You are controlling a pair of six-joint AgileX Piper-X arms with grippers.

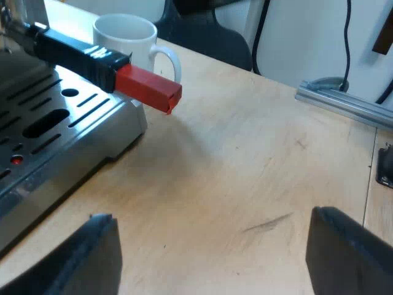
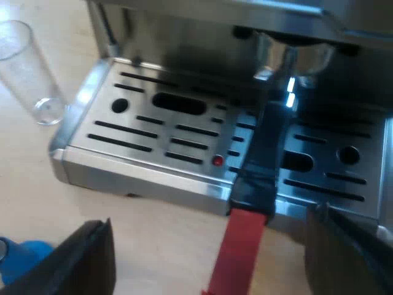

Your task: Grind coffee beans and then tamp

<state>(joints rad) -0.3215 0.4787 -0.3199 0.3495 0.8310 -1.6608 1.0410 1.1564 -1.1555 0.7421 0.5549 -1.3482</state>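
Left jaws are seen nearest, spread wide with nothing held, over bare tabletop (image 1: pixel 245 172) just off the corner of the espresso machine (image 1: pixel 55 129). Out from the machine's front the dark handle (image 1: pixel 80 55) is thrust, its red end (image 1: pixel 147 88) carried past the tray edge, and a white mug (image 1: pixel 126 37) is stood just beyond it, beside the machine. Right jaws are likewise held wide and empty before the machine's front, where the metal holder (image 2: pixel 291 58) is locked in. A measuring glass (image 2: pixel 27 70) is stood beside the machine, and a blue tamper (image 2: pixel 24 255) is glimpsed before it.
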